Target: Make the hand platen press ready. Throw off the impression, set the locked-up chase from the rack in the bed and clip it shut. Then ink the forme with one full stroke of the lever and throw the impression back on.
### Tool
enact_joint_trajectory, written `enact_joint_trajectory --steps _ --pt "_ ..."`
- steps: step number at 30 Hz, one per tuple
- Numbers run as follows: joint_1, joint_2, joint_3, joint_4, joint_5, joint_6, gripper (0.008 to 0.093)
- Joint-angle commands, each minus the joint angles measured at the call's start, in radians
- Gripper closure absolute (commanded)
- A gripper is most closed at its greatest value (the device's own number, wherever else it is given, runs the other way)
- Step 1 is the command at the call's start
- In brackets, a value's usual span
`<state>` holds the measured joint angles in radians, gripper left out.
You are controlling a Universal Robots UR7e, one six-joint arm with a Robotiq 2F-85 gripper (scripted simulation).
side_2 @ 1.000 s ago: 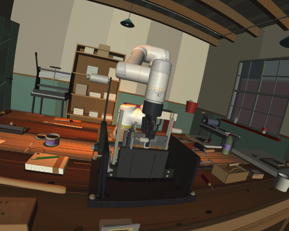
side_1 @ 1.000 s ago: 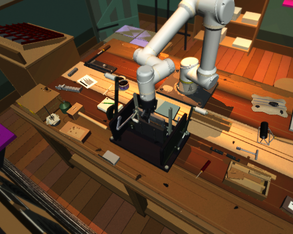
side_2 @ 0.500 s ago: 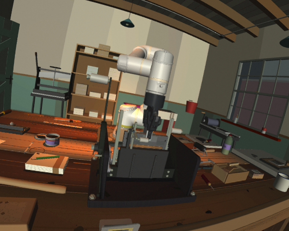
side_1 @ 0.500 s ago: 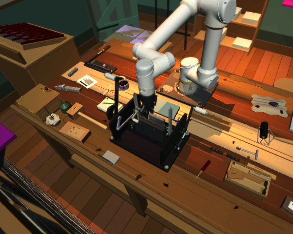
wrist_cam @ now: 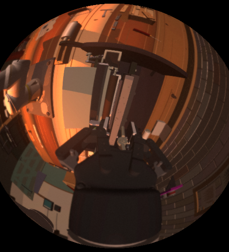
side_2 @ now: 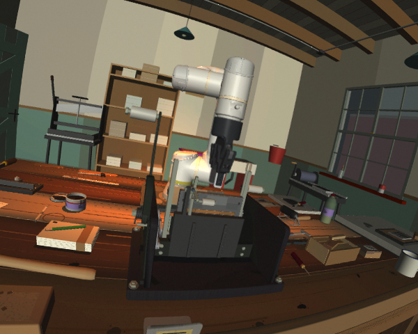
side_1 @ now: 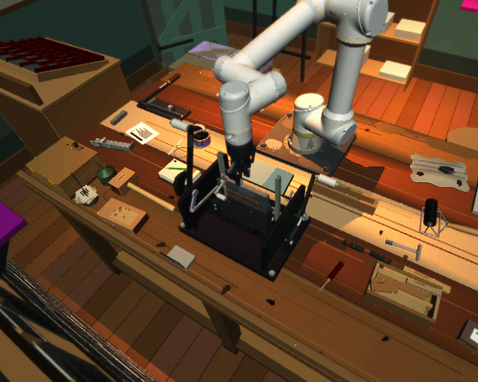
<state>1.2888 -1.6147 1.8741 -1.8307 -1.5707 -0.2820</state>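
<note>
The black hand platen press [side_1: 241, 214] stands at the middle of the bench, its tall inking lever [side_1: 186, 156] with a pale grip rising at its left side. The chase [side_1: 247, 196] sits upright in the bed between two pale posts, and its long tan top edge [wrist_cam: 122, 103] runs away from me in the wrist camera. A bent pale clip arm [side_1: 206, 197] lies at the press's left front. My gripper [side_1: 236, 174] hangs straight down over the left end of the chase's top edge [side_2: 218, 181]. It is partly open and holds nothing.
The arm's base plate [side_1: 309, 150] sits just behind the press. A notebook [side_1: 177, 170] and ink tin [side_1: 201, 137] lie left of it, a mallet [side_1: 142, 193] at front left, a brayer [side_1: 431, 216] and wooden tray [side_1: 404, 292] to the right.
</note>
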Motion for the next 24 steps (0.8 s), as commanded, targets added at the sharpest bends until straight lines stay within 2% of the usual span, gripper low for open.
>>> enact_joint_trajectory --steps 1,19,21,24 --pt "0.000 -0.001 -0.002 0.003 0.000 0.000 0.0574" --pt "0.000 -0.005 -0.015 0.019 0.000 0.000 0.0574" --pt "0.000 -0.013 -0.046 0.056 0.000 0.000 0.0574" --pt "0.000 -0.028 -0.141 0.164 0.000 0.000 0.0574"
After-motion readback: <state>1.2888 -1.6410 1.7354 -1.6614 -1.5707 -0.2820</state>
